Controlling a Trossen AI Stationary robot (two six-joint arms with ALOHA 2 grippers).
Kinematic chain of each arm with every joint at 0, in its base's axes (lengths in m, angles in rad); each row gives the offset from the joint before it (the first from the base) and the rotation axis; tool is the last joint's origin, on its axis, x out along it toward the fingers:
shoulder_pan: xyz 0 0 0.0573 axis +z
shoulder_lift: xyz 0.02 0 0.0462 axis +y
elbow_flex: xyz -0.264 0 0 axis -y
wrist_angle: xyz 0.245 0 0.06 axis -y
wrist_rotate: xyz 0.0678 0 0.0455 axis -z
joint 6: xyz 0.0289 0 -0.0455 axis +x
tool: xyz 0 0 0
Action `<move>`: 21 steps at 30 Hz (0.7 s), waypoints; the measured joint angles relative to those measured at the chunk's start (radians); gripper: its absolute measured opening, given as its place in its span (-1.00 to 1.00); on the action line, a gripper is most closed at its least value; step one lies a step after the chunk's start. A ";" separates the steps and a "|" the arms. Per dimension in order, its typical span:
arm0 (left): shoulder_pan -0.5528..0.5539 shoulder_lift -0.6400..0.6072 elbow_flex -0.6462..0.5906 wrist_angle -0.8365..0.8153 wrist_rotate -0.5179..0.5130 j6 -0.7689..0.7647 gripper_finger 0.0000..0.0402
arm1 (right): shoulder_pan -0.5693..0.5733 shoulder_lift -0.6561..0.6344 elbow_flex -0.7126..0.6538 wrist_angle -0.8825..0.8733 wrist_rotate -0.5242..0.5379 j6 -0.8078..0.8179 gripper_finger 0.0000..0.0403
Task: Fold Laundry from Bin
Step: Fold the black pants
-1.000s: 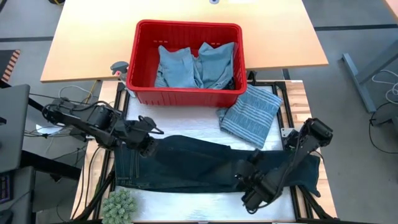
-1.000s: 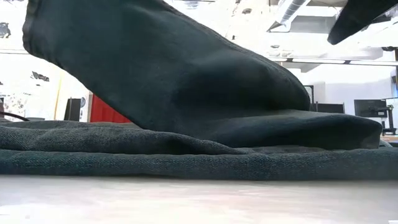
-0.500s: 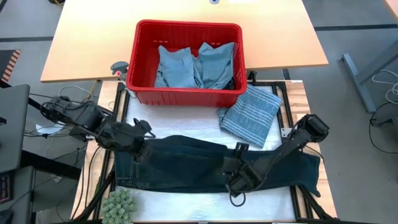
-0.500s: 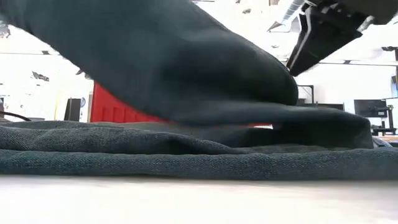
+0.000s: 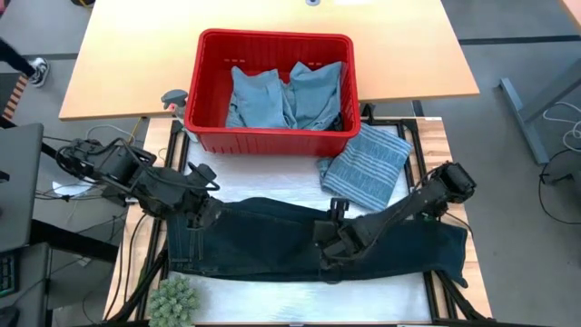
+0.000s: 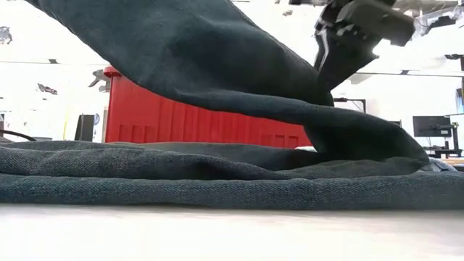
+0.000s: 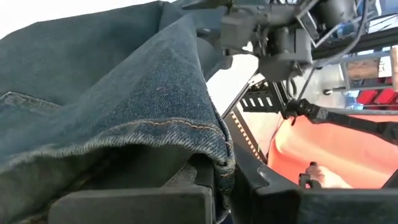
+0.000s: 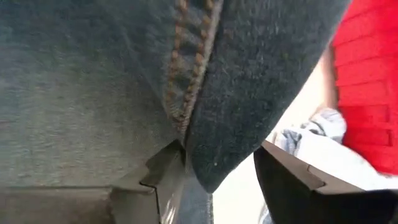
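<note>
A pair of dark blue jeans (image 5: 272,241) lies spread across the table's near half. My left gripper (image 5: 207,216) is shut on their left end, which is raised; in the low view the lifted denim (image 6: 196,65) slopes down from the upper left. My right gripper (image 5: 325,254) hovers over the jeans' middle, open, with a raised fold of denim (image 8: 211,124) between its fingers. The red bin (image 5: 272,36) stands at the far side and holds light blue garments (image 5: 286,95). A striped grey-blue garment (image 5: 368,168) lies folded beside the bin's right corner. My left gripper pinches a folded, stitched edge of the jeans (image 7: 211,140) between its two fingers, coming from the table's left and slanting down. That end is lifted off the table; only the lower layers of the jeans lie flat. My right gripper straddles the raised fold beside its orange-stitched seam (image 8: 186,106), slanting down from the table's right. The fold lies against one finger (image 8: 165,180). A gap shows between it and the other finger (image 8: 292,180).
A green fuzzy ball (image 5: 172,300) sits at the table's near left corner. A wooden tabletop (image 5: 136,64) stretches beyond the bin. White table surface (image 5: 272,177) shows between the bin and the jeans.
My right gripper has moved toward the table's left along the jeans, rolling as it went, and now stands at the raised fold. My left gripper has risen a little, lifting the jeans' left end higher, so the red bin now shows beneath the denim in the low view.
</note>
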 joint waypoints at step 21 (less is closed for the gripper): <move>-0.047 0.004 0.000 0.012 0.034 -0.040 -1.00 | -0.108 -0.037 0.050 -0.193 -0.189 -0.741 -0.89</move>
